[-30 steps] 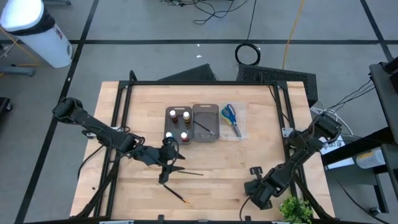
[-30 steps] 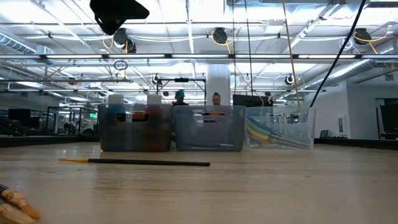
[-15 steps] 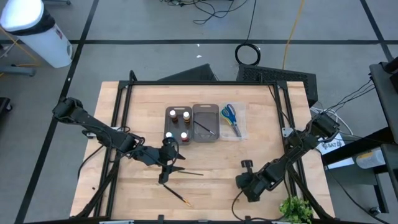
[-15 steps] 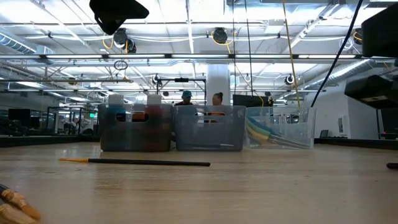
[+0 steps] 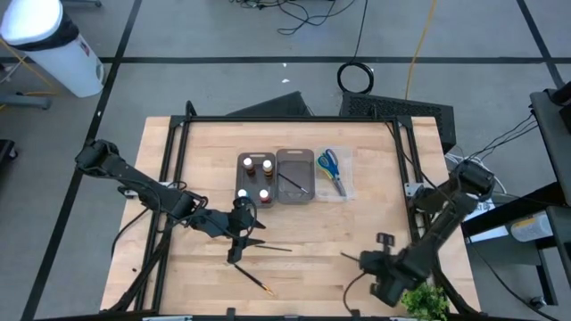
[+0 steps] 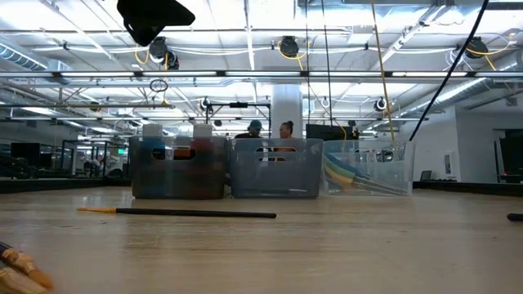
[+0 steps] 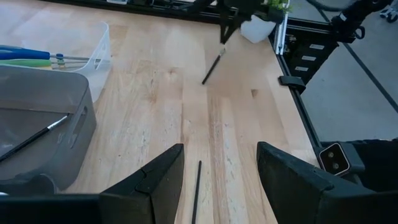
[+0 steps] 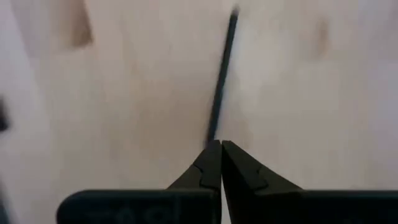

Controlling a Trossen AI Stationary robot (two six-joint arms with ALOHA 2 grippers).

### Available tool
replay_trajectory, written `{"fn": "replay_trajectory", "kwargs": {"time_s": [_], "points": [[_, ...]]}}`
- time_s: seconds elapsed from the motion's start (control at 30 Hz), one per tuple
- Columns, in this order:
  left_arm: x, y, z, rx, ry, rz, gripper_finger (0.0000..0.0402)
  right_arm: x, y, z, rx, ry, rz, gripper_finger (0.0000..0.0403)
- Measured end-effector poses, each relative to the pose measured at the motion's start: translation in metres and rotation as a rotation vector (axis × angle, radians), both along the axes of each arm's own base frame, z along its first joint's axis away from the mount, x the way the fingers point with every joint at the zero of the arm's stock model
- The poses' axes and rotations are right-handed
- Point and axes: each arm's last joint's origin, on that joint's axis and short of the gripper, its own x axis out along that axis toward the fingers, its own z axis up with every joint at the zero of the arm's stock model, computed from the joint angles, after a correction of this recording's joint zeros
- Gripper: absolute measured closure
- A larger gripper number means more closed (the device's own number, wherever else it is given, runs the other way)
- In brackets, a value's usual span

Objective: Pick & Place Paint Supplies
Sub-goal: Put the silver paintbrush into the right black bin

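Dark brush [image 8: 222,68] clenched in my right gripper [image 8: 220,148]; left gripper [image 7: 219,167] open, idle. Carry level, release over grey tray [image 5: 295,160].

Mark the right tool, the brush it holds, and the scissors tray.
right tool [image 8: 221,144]: right wrist view, shut fingertips.
brush [image 8: 222,68]: right wrist view, mid-handle.
clear tray [image 5: 347,191]: high view, lower right rim.
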Motion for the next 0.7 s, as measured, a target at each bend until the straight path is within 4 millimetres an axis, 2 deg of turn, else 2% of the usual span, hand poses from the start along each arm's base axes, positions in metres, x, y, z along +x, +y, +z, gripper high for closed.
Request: {"fn": "replay_trajectory", "kwargs": {"time_s": [0.1,0.2,0.33,0.47,0.57,0.7], "points": [[0.0,0.0,0.0,0.0,0.0,0.0,0.0188,-0.015,0.01,-0.002,0.049,0.007,-0.109,0.0401],[0.0,0.0,0.0,-0.003,0.0,0.002,0.0188,-0.024,0.017,-0.004,0.084,-0.007,-0.14,0.0377],[0.0,0.0,0.0,-0.004,0.0,0.003,0.0188,-0.027,0.023,-0.004,0.117,-0.031,-0.115,0.031],[0.0,0.0,0.0,-0.006,-0.002,0.003,0.0188,-0.025,0.023,-0.012,0.06,-0.012,-0.028,0.0248],[0.0,0.0,0.0,-0.007,-0.004,0.003,0.0188,-0.024,0.024,-0.023,-0.011,0.0,0.023,0.0234],[0.0,0.0,0.0,-0.008,-0.004,0.004,0.0188,-0.02,0.025,-0.035,-0.047,0.035,0.043,0.0238]]}}
